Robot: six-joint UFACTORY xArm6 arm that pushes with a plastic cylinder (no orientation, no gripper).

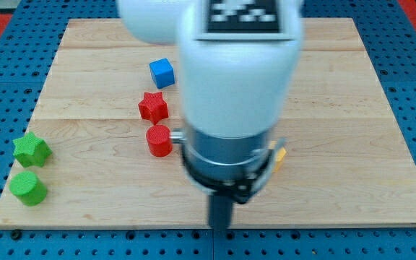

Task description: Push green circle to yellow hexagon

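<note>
Green circle [28, 188], yellow hexagon [280, 154] mostly hidden

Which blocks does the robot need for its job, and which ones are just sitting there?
Needed: green circle; yellow hexagon, mostly hidden behind the arm. My tip shows.

Just lying about: green star; red star; red circle; blue cube.

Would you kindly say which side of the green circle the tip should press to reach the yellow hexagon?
Press the green circle on its view's-left wall, centred: a round side slips off-line. The yellow hexagon, mostly hidden behind the arm, lies toward the view's right; my tip sits between them.
</note>
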